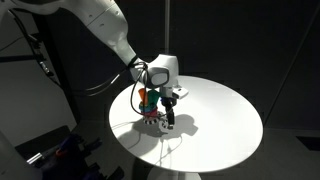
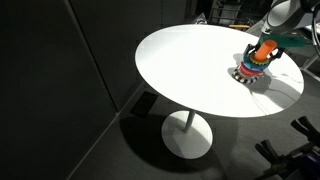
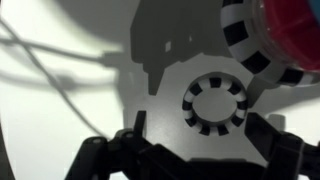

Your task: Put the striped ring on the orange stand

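Above the round white surface (image 1: pixel 225 110), your arm (image 1: pixel 105 30) comes down from the upper left, wrist bent so the claw (image 1: pixel 170 118) points straight down just beside the ring stack. Its fingers stand apart, gripping nothing. In the wrist view the striped ring (image 3: pixel 213 103) lies flat on the surface, hole upward and axis vertical. It sits just beside the wider striped ring (image 3: pixel 243 40) under the orange stand (image 2: pixel 264 49).

Pincer (image 1: pixel 170 122), jaws apart, hangs beside stacked rings (image 1: pixel 148 102) on the white table (image 1: pixel 225 115)
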Tool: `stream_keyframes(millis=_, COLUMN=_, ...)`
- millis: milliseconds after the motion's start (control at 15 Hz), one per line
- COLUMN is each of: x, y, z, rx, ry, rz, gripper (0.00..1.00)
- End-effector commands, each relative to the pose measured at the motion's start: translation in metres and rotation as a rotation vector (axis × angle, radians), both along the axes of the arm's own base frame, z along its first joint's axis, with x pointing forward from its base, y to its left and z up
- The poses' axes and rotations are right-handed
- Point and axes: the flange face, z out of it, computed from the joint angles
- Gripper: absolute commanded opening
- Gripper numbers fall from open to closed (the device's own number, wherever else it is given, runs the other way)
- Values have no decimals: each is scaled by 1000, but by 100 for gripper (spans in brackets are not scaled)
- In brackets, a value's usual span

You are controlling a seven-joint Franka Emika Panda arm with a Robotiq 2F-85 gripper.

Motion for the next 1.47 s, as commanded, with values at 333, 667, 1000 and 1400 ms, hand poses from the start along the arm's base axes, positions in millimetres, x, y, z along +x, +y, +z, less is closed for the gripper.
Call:
stream_keyframes(millis=333, x=-5, y=-1, z=1, rx=15, ry=-23, rz=27, gripper=100)
stream_keyframes(millis=667, x=-6, y=-1, z=-1, rx=15, ry=-25, rz=29, gripper=100)
stream_keyframes(millis=1000, x=-6, y=-1, z=-3, rx=16, ry=-22, rz=28, gripper=100)
stream_keyframes(millis=1400, x=-8, y=0, z=-6, rx=19, ry=-19, rz=28, gripper=100)
